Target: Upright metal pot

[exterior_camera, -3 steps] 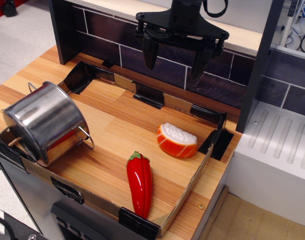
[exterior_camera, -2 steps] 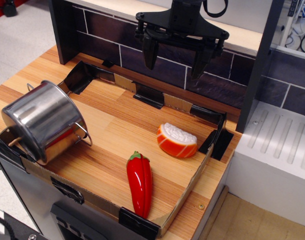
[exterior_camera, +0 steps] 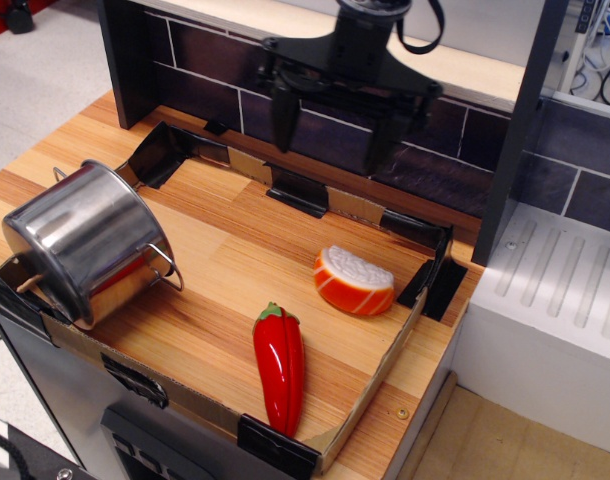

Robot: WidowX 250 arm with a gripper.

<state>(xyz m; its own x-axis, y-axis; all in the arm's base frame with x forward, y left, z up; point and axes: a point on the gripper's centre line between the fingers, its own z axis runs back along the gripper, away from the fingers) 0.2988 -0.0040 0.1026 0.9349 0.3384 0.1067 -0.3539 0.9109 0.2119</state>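
Note:
The metal pot (exterior_camera: 83,243) lies tipped on its side at the front left of the wooden tray, base toward me and to the left, wire loop handles showing at top left and right. My gripper (exterior_camera: 327,132) hangs open and empty high over the back of the tray, well to the right of and behind the pot, its two black fingers (exterior_camera: 284,112) pointing down.
A red pepper toy (exterior_camera: 280,367) lies near the tray's front edge. An orange and white salmon-sushi toy (exterior_camera: 353,280) sits to the right. The tray has low cardboard walls (exterior_camera: 303,190) with black tape. A dark tiled backsplash stands behind; a white drainboard (exterior_camera: 560,295) is at right.
My gripper has shifted slightly left, still open. The pot settled a little to the left early on and now rests still.

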